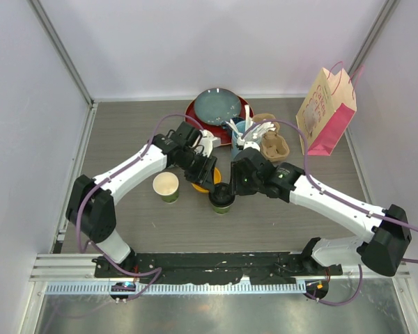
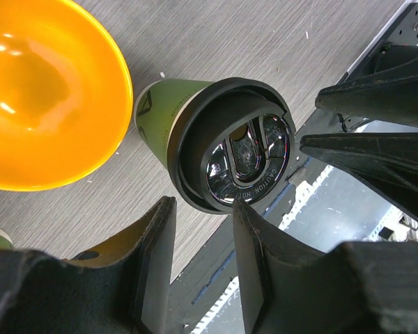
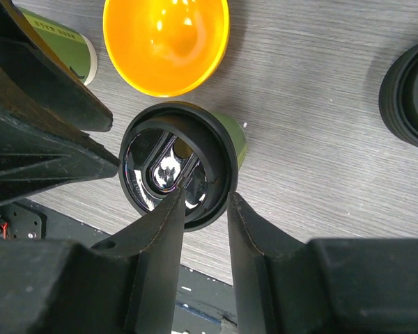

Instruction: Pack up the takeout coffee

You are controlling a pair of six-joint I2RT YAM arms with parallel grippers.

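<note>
A dark green paper cup [image 1: 221,202] with a black lid [image 2: 240,149] stands at the table's middle; the lid looks slightly askew on it. My left gripper [image 1: 210,178] hovers over it, open, with the lid's edge just beyond its fingertips [image 2: 247,223]. My right gripper [image 1: 228,184] is open too, and in the right wrist view its fingertips [image 3: 177,209] straddle the lid's near rim [image 3: 216,209]. A second green cup [image 1: 166,186], cream inside and without a lid, stands to the left. It also shows in the right wrist view [image 3: 63,49].
An orange bowl [image 1: 200,186] sits between the cups, under the left arm. A stack of black lids [image 3: 412,87] lies to one side. Behind are a dark plate [image 1: 216,106], a light-blue utensil cup [image 1: 240,131], a cardboard cup carrier [image 1: 275,145] and a pink bag [image 1: 326,111].
</note>
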